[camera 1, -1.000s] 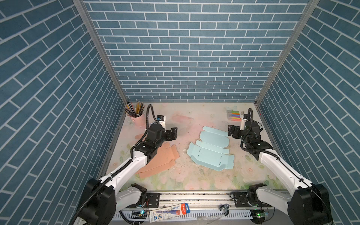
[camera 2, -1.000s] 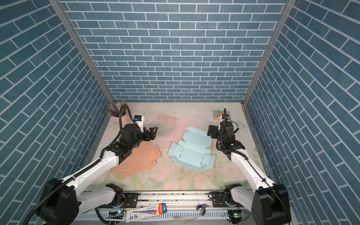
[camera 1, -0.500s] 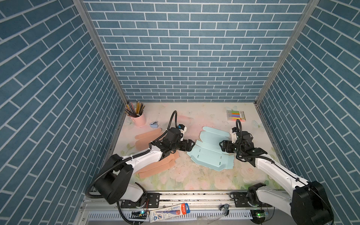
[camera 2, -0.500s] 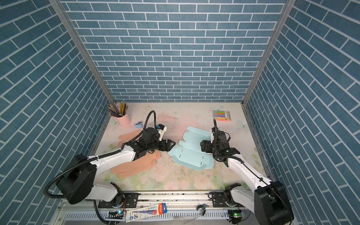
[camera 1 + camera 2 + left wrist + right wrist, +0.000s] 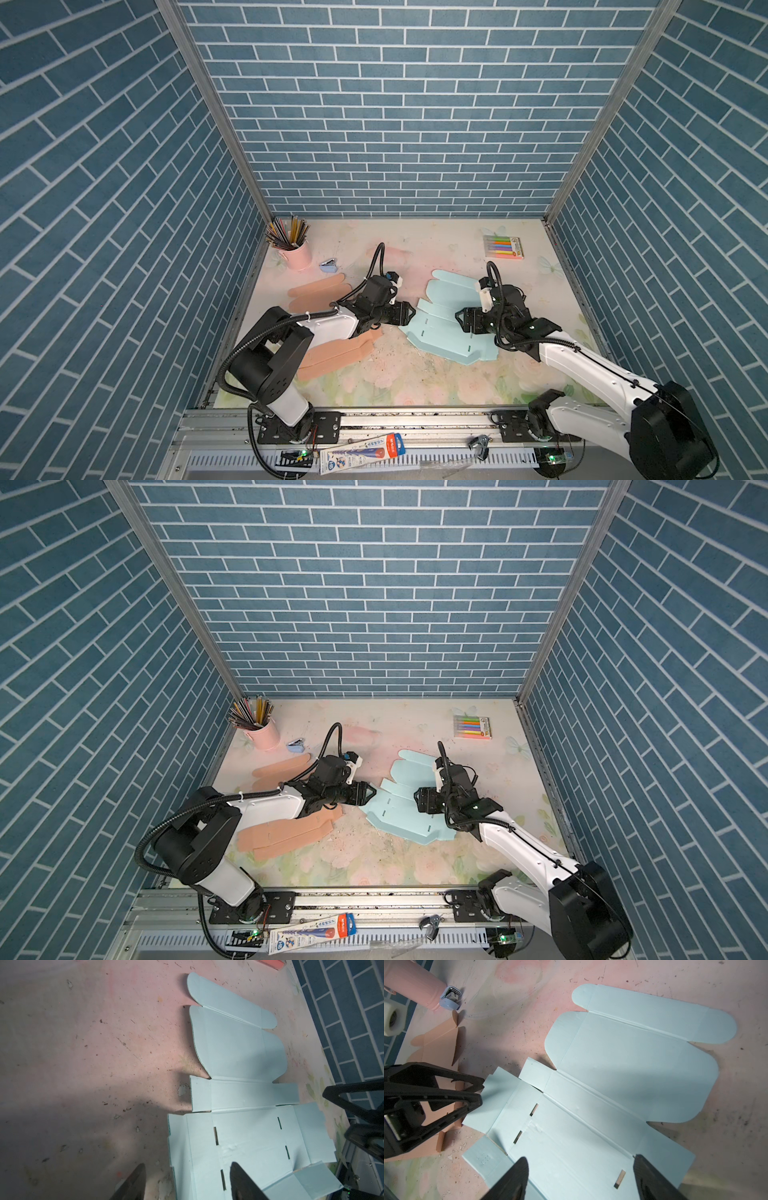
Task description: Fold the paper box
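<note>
Both arms have swung in from the table's sides onto the flat light-blue box blank (image 5: 440, 336), which lies unfolded on the floral table (image 5: 415, 382). Left gripper (image 5: 409, 312) is at the blank's left edge, claw spread, straddling a side flap (image 5: 500, 1088) but not pinching it, probably lining up to lift it. Right gripper (image 5: 459, 321) is over the blank's right half, claw wide apart, holding nothing. Tip contact unclear; likely there to pin the base. Peach blank (image 5: 336, 353) is just left of the blue blank, under the left arm. Pencil cup (image 5: 297, 254) is back-left of it, marker pack (image 5: 503, 247) back-right. No fold made yet.
</note>
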